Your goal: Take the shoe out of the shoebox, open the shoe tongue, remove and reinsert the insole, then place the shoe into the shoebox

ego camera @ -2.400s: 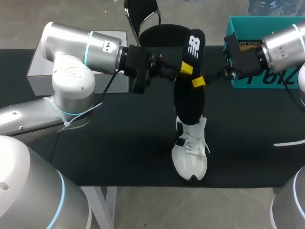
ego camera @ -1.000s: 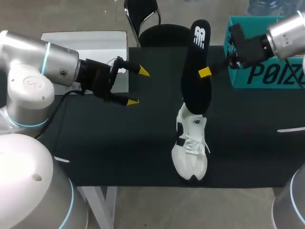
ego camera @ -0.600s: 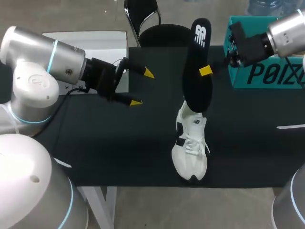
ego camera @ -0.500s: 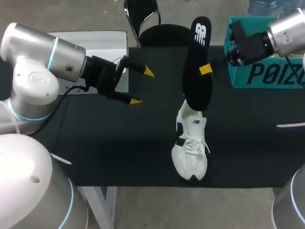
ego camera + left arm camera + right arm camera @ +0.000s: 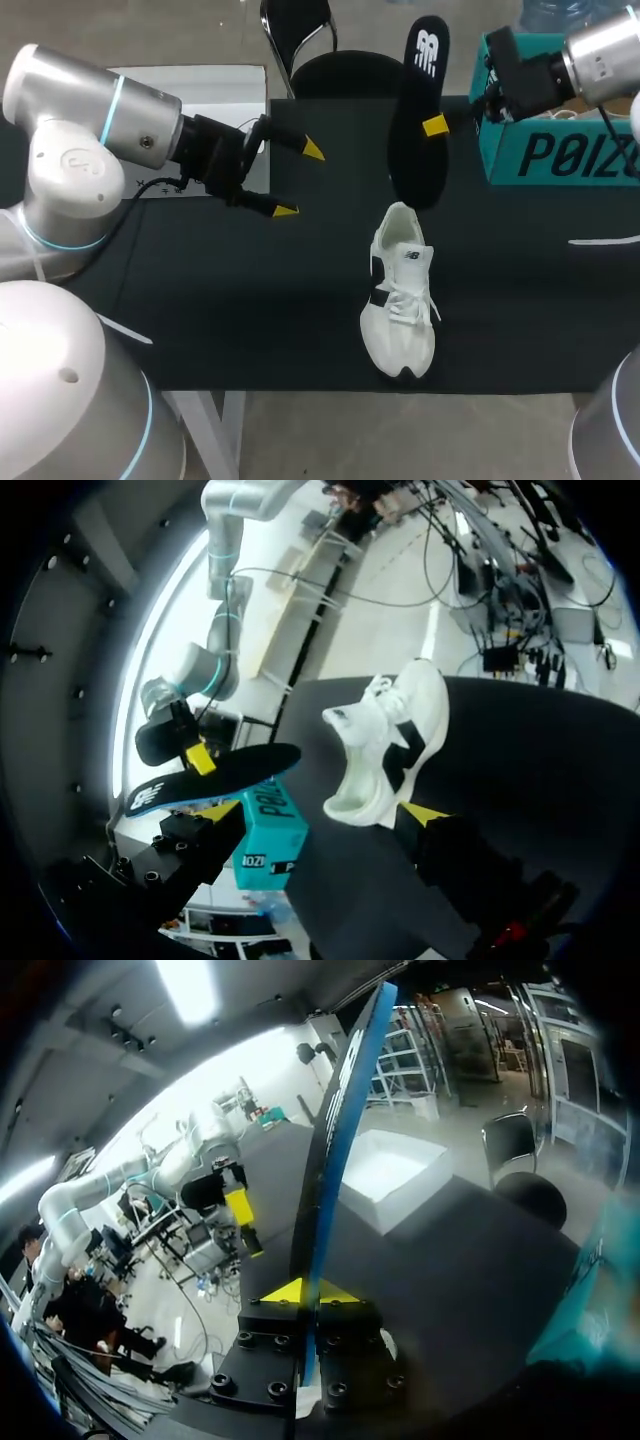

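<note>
Gripping the insole: the right gripper [image 5: 431, 126] has its fingers pressed on the black insole [image 5: 418, 110] from both sides, about midway along its length. In the right wrist view the two yellow tips pinch the thin edge of the insole [image 5: 335, 1130], which rises straight ahead of the right gripper [image 5: 310, 1292].
Insole: held in the air beyond the heel of the shoe [image 5: 400, 290], printed end uppermost. Its lower end is near the heel opening but clear of it; the left wrist view shows the insole [image 5: 215, 780] apart from the shoe [image 5: 385, 745].
Shoe: white with black side marks, upright on its sole on the black bench [image 5: 250, 300], laces tied, toe toward the bench's near edge.
Left gripper: the left gripper [image 5: 299, 181] hangs well to the left of the shoe, fingers spread wide with nothing between them, tips pointing toward the insole.
Shoebox: the teal shoebox [image 5: 560, 150] stands to the right of the shoe and farther back, behind the right gripper.
White box: a white box [image 5: 190, 85] sits far left of the shoe, at the bench's back edge.
</note>
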`<state>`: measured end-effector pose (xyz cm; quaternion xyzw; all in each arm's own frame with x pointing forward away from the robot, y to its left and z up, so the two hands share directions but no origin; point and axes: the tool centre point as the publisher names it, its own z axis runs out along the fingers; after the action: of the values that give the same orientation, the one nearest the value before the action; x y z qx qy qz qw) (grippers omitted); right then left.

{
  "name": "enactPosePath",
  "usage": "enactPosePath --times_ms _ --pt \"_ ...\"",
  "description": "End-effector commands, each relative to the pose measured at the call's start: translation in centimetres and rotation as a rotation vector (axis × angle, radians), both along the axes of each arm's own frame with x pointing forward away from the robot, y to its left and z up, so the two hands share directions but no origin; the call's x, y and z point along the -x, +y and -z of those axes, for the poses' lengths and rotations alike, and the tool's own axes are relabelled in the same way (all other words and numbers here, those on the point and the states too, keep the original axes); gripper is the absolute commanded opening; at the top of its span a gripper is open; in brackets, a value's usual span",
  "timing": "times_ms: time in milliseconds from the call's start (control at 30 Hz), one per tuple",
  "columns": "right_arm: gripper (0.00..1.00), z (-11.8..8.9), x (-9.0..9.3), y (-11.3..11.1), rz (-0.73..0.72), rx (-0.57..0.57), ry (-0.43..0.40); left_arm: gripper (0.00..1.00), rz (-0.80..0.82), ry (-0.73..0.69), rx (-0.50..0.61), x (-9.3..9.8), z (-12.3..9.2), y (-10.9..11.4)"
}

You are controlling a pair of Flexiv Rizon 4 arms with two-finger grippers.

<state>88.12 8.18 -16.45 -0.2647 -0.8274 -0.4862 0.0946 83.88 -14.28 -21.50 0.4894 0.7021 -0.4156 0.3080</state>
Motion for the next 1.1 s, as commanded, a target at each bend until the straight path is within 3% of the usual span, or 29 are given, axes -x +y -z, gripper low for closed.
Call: enactPosePath --times_ms 33,433,600,900,1100 --pt "0.0 1.4 -1.1 0.2 -0.016 -0.009 0.011 1.0 0.001 0.0 -0.003 0.0 -0.1 0.0" --pt "0.0 4.1 -2.9 -1.5 0.026 -0.01 0.081 1.0 0.001 0.0 -0.003 0.0 -0.1 0.0" --pt "0.0 5.5 -3.1 -0.9 0.013 0.054 0.116 1.0 0.001 0.0 -0.003 0.0 -0.1 0.0" --pt "0.0 8.2 -3.7 0.7 0.003 0.037 0.147 1.0 0.001 0.0 -0.003 0.0 -0.1 0.0" --pt "0.0 9.6 -3.1 1.1 0.008 0.018 0.162 1.0 0.001 0.0 -0.003 0.0 -0.1 0.0"
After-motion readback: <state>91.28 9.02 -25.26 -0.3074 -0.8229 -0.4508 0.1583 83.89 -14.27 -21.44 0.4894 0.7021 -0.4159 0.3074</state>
